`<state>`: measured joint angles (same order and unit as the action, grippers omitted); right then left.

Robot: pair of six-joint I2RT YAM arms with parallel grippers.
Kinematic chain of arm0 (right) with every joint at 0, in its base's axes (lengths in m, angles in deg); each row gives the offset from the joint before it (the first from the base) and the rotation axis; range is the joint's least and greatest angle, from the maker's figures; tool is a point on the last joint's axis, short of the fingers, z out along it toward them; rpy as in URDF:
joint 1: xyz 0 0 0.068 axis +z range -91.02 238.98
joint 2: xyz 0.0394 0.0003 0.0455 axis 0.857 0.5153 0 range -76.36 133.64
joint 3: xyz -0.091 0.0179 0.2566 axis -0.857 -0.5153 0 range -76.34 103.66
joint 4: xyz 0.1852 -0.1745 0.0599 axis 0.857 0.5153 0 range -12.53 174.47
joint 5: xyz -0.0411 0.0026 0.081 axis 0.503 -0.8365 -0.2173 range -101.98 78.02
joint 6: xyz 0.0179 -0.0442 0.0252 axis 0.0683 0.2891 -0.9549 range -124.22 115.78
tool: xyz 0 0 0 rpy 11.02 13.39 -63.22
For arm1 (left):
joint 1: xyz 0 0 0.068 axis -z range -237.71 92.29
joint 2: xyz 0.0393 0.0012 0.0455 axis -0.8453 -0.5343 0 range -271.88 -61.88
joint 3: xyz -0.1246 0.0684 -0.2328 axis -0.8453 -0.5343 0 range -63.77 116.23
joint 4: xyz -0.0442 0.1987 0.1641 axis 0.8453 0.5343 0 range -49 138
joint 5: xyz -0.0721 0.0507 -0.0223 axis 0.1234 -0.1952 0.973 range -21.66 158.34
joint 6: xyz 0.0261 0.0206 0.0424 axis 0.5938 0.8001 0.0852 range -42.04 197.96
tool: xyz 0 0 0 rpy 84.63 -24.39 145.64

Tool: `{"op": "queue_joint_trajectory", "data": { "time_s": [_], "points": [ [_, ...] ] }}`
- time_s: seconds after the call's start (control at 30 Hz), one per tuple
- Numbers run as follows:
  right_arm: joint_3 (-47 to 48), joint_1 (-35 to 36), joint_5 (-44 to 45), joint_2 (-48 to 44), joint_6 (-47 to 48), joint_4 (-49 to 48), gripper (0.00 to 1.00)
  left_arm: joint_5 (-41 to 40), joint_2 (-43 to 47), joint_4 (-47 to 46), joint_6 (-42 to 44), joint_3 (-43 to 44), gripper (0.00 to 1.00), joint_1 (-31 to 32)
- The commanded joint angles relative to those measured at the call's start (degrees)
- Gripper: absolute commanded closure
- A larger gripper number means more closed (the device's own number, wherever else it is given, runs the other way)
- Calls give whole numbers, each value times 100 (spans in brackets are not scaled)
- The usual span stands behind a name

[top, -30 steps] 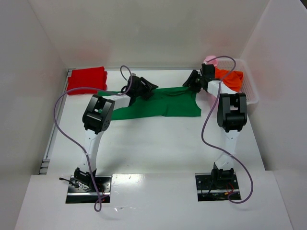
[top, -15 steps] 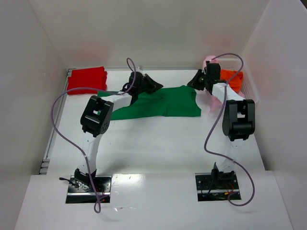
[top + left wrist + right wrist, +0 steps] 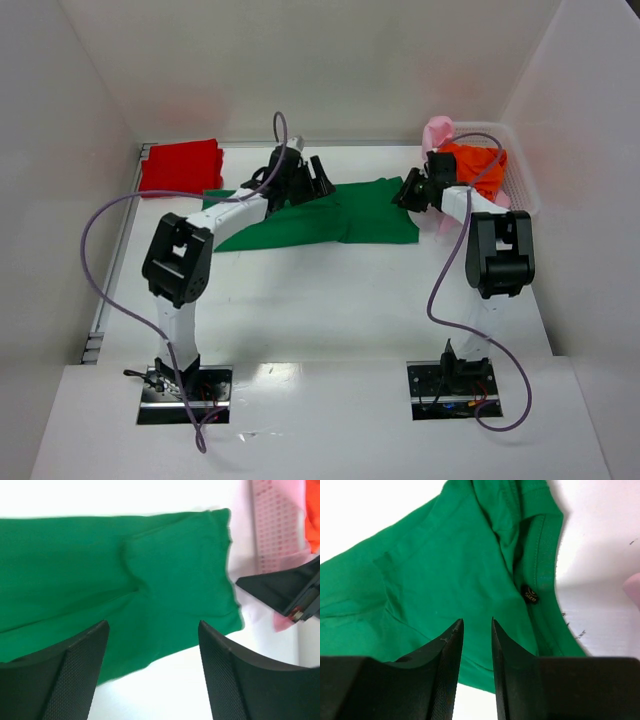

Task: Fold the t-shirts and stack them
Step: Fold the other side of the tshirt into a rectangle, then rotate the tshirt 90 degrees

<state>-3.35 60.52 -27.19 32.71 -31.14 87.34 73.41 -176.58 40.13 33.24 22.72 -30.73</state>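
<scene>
A dark green t-shirt (image 3: 340,215) lies spread flat across the far middle of the table. My left gripper (image 3: 322,180) hovers over its far edge, jaws wide open and empty (image 3: 151,627), the green cloth (image 3: 100,570) below them. My right gripper (image 3: 405,192) is at the shirt's right collar end. Its jaws (image 3: 476,622) stand a narrow gap apart with nothing between them, above the green cloth (image 3: 435,565). A folded red t-shirt (image 3: 182,166) sits at the far left. An orange t-shirt (image 3: 478,160) and a pale pink t-shirt (image 3: 437,130) lie in the basket.
The white mesh basket (image 3: 528,190) stands at the far right against the wall. White walls enclose the table on three sides. The right gripper's black body (image 3: 285,592) shows at the right of the left wrist view, close to the shirt's edge.
The left arm's elbow has swung left and nearer, and its gripper has risen higher over the shirt's far edge. The right arm's elbow has moved right, and its gripper sits slightly lower.
</scene>
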Motion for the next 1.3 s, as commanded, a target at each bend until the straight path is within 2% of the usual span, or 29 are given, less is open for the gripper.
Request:
{"op": "queue_joint_trajectory", "data": {
  "time_s": [0.0,0.07,0.23,0.27,0.3,0.33,0.37,0.43,0.6,0.83,0.93,1.27],
  "points": [
    [-4,30,-69,-353,99,-100,63,-748,855,974,1199,-123,10,-143],
    [-4,83,-165,-424,99,-100,58,-916,1141,1301,1658,-62,3,-252],
    [-4,83,-333,-870,99,-47,36,-1315,1967,1257,3075,-370,3,-544],
    [-4,83,-389,-1023,148,16,26,-1441,2059,1194,3659,-578,3,-544],
    [41,83,-403,-1198,199,109,10,-1628,2251,1042,4372,-813,1,-545],
    [114,83,-403,-1247,213,137,1,-1684,2311,993,4576,-878,1,-545],
    [136,83,-403,-1363,268,229,0,-1685,2312,1060,4980,-879,1,-593],
    [266,83,-403,-1596,345,428,0,-1091,2205,1455,5803,-818,2,-809],
    [164,83,-188,-2043,345,568,0,105,1496,2526,6728,-370,1,-1423],
    [-109,30,-25,-2267,345,726,0,544,782,3021,7460,-87,1,-1800],
    [-162,30,-25,-2319,345,798,0,576,537,3111,7576,8,1,-2003],
    [-215,30,-263,-2513,169,946,0,-94,143,2733,7705,-167,1,-2004]
  ]
}}
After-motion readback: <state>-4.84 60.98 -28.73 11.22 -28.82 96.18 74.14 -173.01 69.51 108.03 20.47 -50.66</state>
